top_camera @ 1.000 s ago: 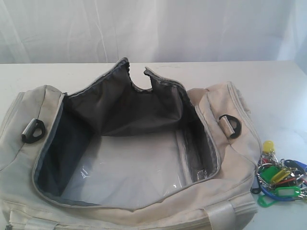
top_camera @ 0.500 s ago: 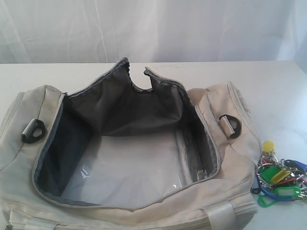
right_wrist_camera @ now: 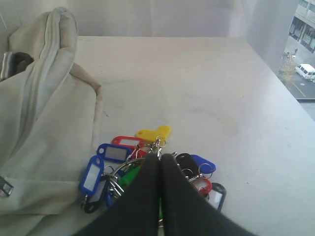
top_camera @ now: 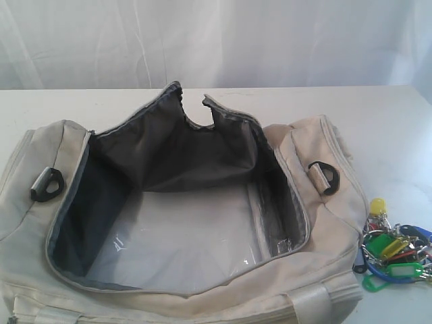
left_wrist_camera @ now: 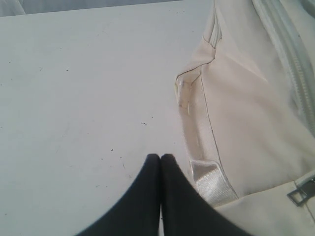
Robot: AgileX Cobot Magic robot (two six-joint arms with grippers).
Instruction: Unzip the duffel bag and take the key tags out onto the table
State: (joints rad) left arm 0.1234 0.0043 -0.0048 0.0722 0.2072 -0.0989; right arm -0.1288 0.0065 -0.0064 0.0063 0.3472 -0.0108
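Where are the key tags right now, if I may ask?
Exterior view, lower right: the key tags lie on the table beside the duffel bag's right end.

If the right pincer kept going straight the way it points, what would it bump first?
Probably the key tags, lying on the table just beyond its closed tips; the right pincer sits at a height that is unclear.

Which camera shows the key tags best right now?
Right wrist view: the key tags fill the foreground, partly behind the right gripper. Exterior view crops them at its right edge; left wrist view shows none.
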